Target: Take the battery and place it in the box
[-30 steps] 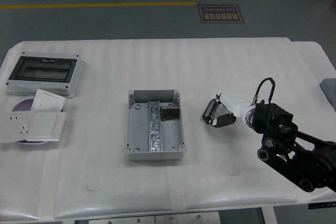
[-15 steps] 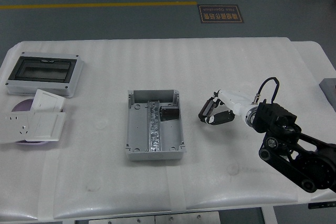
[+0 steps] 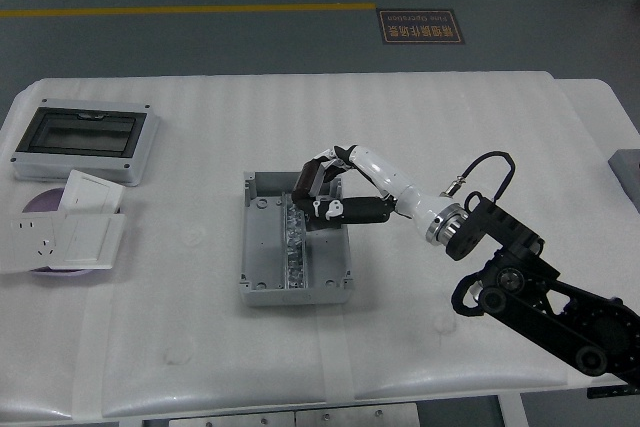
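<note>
The right robot hand hangs over the open grey box, fingers curled, apparently about the dark battery. A good release wants the hand low and level, fingers easing apart only once the battery rests on the box floor beside the metal rail.

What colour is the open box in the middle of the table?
Light grey, with a shiny metal rail inside; the head view shows the box clearly.

On the left part of the white counter lies a grey cover with a dark window, and just before it white switch plates rest on a purple disc.
</note>
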Action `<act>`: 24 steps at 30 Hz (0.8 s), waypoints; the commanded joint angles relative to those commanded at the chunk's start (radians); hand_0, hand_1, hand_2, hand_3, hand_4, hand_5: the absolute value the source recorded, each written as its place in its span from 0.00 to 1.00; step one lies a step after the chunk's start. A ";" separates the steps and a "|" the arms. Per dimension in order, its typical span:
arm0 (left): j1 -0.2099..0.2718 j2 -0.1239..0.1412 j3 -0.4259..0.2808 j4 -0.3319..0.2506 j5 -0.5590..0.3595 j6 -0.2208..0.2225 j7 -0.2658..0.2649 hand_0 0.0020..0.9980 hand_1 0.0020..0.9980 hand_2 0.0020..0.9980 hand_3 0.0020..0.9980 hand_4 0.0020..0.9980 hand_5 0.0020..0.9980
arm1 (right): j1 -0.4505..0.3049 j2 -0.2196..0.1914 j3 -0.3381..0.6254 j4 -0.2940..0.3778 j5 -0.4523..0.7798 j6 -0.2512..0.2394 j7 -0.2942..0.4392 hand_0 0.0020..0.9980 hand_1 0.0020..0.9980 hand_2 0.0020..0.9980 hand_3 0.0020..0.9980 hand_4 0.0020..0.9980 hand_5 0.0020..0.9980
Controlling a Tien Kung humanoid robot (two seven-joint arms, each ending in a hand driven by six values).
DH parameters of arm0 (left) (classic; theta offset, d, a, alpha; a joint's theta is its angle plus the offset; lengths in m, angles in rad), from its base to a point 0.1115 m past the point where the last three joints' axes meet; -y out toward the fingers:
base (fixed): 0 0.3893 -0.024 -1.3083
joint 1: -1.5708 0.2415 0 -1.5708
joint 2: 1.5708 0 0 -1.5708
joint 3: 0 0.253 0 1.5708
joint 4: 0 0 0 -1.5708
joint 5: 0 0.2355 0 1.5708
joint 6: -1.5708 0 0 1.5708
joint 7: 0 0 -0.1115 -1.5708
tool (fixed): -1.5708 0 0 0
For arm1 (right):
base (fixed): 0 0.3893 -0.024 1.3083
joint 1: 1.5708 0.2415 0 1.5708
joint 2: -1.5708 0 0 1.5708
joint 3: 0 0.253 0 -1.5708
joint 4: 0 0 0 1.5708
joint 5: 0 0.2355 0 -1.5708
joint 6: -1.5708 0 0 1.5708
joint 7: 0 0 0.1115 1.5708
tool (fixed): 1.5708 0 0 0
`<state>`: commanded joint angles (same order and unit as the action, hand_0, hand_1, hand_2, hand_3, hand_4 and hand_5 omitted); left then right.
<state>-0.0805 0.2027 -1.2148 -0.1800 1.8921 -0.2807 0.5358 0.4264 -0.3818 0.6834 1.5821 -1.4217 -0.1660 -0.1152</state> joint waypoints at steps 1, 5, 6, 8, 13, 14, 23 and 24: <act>0.000 0.000 0.000 0.000 0.001 0.000 0.000 0.65 0.62 0.53 0.59 0.48 0.04 | 0.001 0.000 -0.007 -0.005 0.008 0.000 0.002 0.83 0.67 0.65 0.67 0.81 0.50; 0.001 0.000 0.003 0.000 0.004 -0.004 -0.001 0.65 0.62 0.53 0.59 0.49 0.05 | 0.002 0.001 -0.024 -0.021 -0.003 -0.001 0.003 0.87 0.73 0.73 0.83 0.82 0.51; 0.001 0.000 0.004 0.000 0.004 -0.005 -0.001 0.65 0.62 0.53 0.59 0.49 0.05 | 0.002 0.002 -0.026 -0.024 -0.013 -0.002 0.001 0.87 0.73 0.73 0.83 0.82 0.51; 0.001 0.000 0.004 0.000 0.005 -0.007 -0.001 0.65 0.62 0.53 0.59 0.49 0.05 | 0.002 0.003 -0.030 -0.030 -0.034 -0.003 -0.001 0.87 0.73 0.73 0.83 0.82 0.51; 0.000 -0.002 0.003 0.000 0.009 -0.004 -0.007 0.65 0.62 0.52 0.59 0.48 0.05 | 0.003 0.008 -0.037 -0.043 -0.080 0.001 -0.011 0.90 0.74 0.75 0.88 0.82 0.51; 0.000 -0.002 0.003 0.000 0.010 -0.004 -0.008 0.65 0.62 0.52 0.59 0.48 0.05 | 0.003 0.008 -0.038 -0.045 -0.087 0.002 -0.012 0.90 0.74 0.75 0.88 0.82 0.51; 0.002 -0.001 -0.001 0.000 0.013 -0.006 -0.006 0.65 0.62 0.52 0.58 0.47 0.03 | 0.002 0.010 -0.040 -0.055 -0.107 0.012 -0.021 0.93 0.76 0.77 0.91 0.83 0.49; 0.002 -0.001 -0.001 0.000 0.012 -0.006 -0.005 0.65 0.62 0.52 0.58 0.47 0.03 | 0.002 0.010 -0.039 -0.056 -0.105 0.012 -0.021 0.93 0.76 0.77 0.91 0.83 0.49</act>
<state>-0.0789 0.2012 -1.2160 -0.1800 1.9046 -0.2867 0.5304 0.4281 -0.3721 0.6446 1.5261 -1.5263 -0.1540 -0.1361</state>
